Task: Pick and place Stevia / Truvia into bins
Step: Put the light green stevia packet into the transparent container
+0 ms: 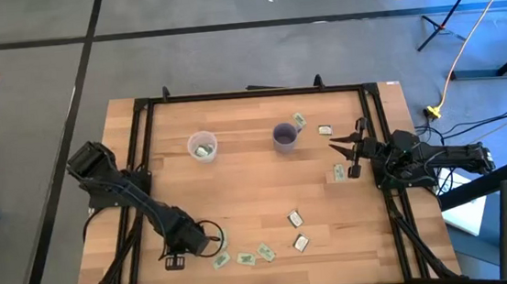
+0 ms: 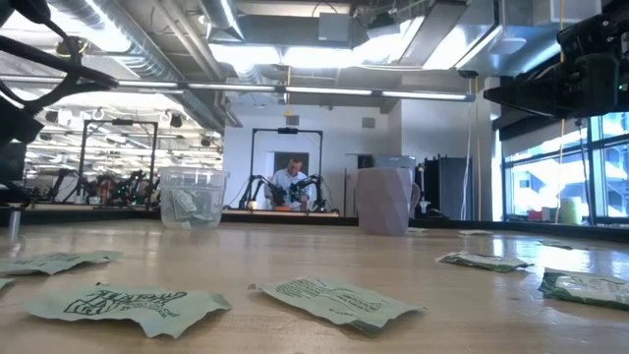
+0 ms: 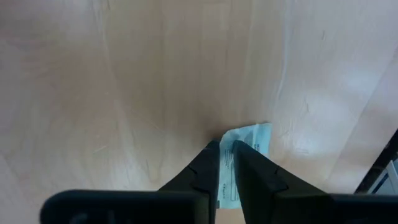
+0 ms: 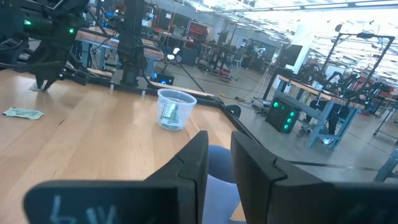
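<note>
Pale wooden table (image 1: 256, 174) with a black frame stands on grey floor. Flat, crinkled green-and-white sweetener packets (image 1: 242, 256) lie scattered, most at the near edge. Left gripper (image 3: 225, 149), near left, pinches one packet (image 3: 252, 135) against the wood. Right gripper (image 1: 350, 156) hovers at the right, fingers slightly apart, empty. Far off stand the clear plastic cup (image 1: 202, 147), packets inside, and the purple-grey mug (image 1: 284, 136).

Wooden table (image 1: 249, 197), yellow cable (image 1: 466, 45) on floor, person (image 2: 292, 182) in bkgd.
</note>
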Controlling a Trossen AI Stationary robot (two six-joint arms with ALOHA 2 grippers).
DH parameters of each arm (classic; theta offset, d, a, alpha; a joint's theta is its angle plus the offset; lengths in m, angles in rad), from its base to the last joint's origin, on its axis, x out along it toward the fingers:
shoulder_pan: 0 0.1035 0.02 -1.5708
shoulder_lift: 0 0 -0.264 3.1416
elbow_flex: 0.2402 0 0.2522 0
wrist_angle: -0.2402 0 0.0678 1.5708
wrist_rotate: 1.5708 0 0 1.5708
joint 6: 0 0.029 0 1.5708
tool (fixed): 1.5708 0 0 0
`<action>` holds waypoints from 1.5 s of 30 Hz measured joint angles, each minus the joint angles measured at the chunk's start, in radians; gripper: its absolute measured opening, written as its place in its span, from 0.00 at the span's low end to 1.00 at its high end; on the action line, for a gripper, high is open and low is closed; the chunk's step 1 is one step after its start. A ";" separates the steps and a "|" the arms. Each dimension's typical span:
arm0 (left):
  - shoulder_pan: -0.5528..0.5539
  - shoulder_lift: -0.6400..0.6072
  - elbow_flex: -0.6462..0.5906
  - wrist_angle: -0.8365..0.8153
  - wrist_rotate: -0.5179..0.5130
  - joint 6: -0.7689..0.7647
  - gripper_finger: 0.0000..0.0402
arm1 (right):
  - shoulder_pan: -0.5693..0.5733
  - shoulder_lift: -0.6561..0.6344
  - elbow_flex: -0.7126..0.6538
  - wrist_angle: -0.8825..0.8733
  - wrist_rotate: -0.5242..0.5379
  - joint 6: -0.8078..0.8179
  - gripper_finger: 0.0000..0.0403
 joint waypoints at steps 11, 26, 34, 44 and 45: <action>0.008 -0.004 -0.006 0.007 0.007 0.033 0.01 | 0.000 0.000 0.000 0.000 0.000 0.000 0.19; 0.238 -0.263 -0.008 0.001 -0.181 0.045 0.00 | 0.000 0.000 0.000 0.001 0.000 0.004 0.18; 0.478 -0.412 -0.008 0.004 -0.599 0.037 0.00 | 0.000 0.000 0.000 0.001 0.000 0.004 0.19; 0.749 -0.444 -0.007 0.009 -0.742 0.034 0.01 | 0.000 0.000 0.000 0.001 0.000 0.002 0.19; 0.769 -0.444 -0.007 0.009 -0.725 0.034 0.01 | 0.000 0.000 0.000 0.001 0.000 0.001 0.19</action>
